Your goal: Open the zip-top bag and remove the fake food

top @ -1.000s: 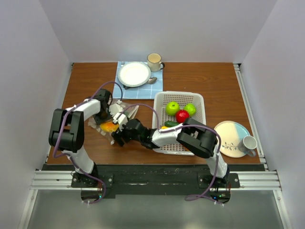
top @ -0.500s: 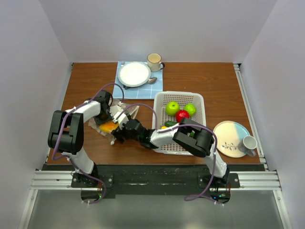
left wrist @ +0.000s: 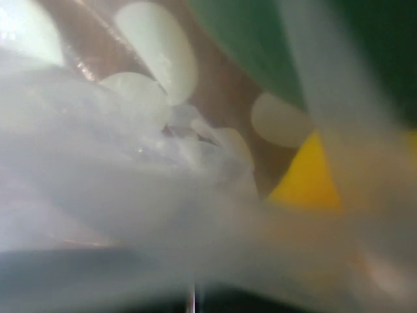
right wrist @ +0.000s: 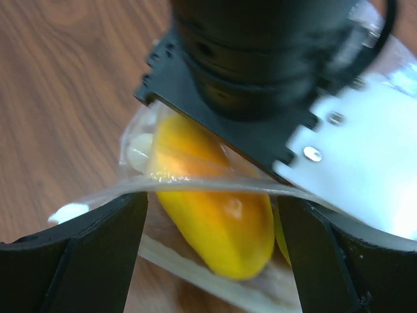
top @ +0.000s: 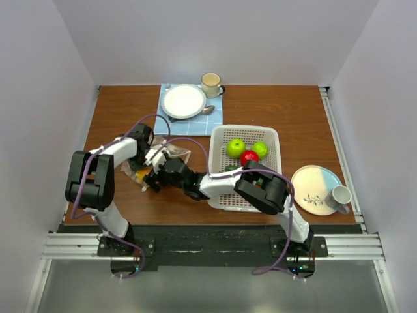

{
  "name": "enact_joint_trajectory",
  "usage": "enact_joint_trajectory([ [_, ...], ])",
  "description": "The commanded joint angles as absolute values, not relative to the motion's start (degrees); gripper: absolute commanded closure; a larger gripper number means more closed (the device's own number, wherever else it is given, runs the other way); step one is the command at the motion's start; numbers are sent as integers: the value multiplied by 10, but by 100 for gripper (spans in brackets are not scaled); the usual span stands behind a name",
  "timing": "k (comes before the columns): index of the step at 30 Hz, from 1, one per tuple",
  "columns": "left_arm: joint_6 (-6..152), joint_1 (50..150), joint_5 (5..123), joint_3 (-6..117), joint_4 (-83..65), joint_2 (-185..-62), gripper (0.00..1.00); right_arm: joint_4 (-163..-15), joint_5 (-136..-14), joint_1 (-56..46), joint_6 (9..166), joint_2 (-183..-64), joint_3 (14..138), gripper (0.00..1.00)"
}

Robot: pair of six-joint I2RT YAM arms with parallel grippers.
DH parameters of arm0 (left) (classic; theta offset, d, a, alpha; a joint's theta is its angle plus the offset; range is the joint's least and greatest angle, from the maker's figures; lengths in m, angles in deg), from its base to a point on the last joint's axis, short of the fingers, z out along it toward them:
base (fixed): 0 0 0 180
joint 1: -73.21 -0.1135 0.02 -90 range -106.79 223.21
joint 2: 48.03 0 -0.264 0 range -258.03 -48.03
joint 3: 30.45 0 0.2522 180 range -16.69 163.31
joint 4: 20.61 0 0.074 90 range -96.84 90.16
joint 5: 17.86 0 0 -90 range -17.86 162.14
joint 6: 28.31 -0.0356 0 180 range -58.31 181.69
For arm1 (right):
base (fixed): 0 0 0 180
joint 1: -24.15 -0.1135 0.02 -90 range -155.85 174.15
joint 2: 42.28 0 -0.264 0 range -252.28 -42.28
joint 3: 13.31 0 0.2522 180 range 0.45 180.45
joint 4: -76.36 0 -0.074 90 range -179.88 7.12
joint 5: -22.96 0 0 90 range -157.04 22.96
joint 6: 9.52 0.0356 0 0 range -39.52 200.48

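Note:
The zip-top bag lies left of the basket, clear with pale dots. My left gripper is at its far end, shut on bunched plastic that fills the left wrist view; its jaws are hidden there. My right gripper is open at the bag's mouth. In the right wrist view its black fingers stand wide on either side of an orange-yellow fake food piece inside the bag, with the zip strip stretched across above it. Green apples, a red piece and a cucumber lie in the basket.
The white perforated basket stands right of the bag, under the right arm. A white plate on a blue cloth, a spoon and a mug are at the back. A plate with a mug is at the right.
My right gripper has moved left and further onto the bag, now covering most of the orange piece in the top view. The left gripper has barely moved.

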State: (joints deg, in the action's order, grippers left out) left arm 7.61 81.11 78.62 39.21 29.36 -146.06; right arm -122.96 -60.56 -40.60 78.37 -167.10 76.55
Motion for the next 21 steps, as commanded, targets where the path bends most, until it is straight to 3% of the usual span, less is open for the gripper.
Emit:
enact_joint_trajectory([
  [1,80,825,683,378,368,-1492,100,-1242,-644,-411,801,-1692,805,15],
  [9,88,824,700,364,346,-1495,100,-1242,-636,-414,838,-1682,733,21],
  [13,90,817,708,360,332,-1493,100,-1239,-620,-414,836,-1634,680,46],
  [16,94,795,706,369,328,-1495,100,-1235,-600,-414,836,-1563,625,59],
  [21,94,763,713,389,331,-1494,100,-1208,-558,-414,835,-1437,541,73],
])
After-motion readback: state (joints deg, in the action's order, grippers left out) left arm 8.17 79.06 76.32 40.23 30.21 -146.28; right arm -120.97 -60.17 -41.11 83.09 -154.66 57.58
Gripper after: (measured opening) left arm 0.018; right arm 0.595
